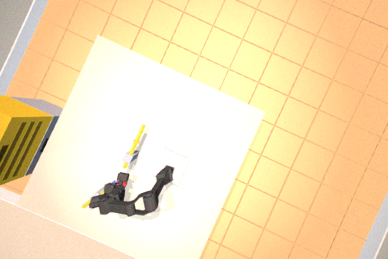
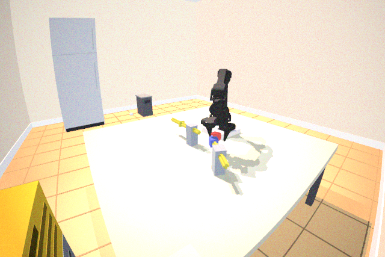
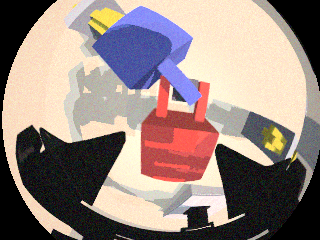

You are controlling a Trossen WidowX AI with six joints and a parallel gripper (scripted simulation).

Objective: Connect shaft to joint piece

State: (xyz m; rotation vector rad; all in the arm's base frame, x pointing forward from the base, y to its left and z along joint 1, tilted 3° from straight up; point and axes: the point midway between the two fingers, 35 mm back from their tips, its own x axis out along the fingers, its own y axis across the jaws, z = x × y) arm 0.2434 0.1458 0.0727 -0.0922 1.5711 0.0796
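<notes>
The red joint piece (image 1: 124, 183) (image 2: 215, 135) (image 3: 179, 150) is linked by prongs to the blue fork (image 2: 213, 141) (image 3: 142, 45) on the first yellow shaft (image 1: 86, 204) (image 2: 223, 161). That shaft runs through the grey first block (image 2: 216, 163). In the wrist view, the red piece's far end points down the picture, not at the second yellow shaft (image 1: 140, 133) (image 2: 177, 121) (image 3: 274, 139) on the right. Its opening is hidden. The second shaft passes through the second block (image 1: 127, 158) (image 2: 191, 136) (image 3: 255, 127). My gripper (image 2: 217, 138) (image 3: 172, 143) is open, with its fingers on either side of the red piece, not gripping.
The white arm base (image 3: 210, 200) shows behind the red piece in the wrist view. The white table (image 1: 175, 99) (image 2: 149, 185) bears both blocks. A yellow cabinet (image 1: 31, 143) (image 2: 18, 207) stands beside the table. A fridge (image 2: 74, 76) and a dark bin (image 2: 144, 106) stand farther off.
</notes>
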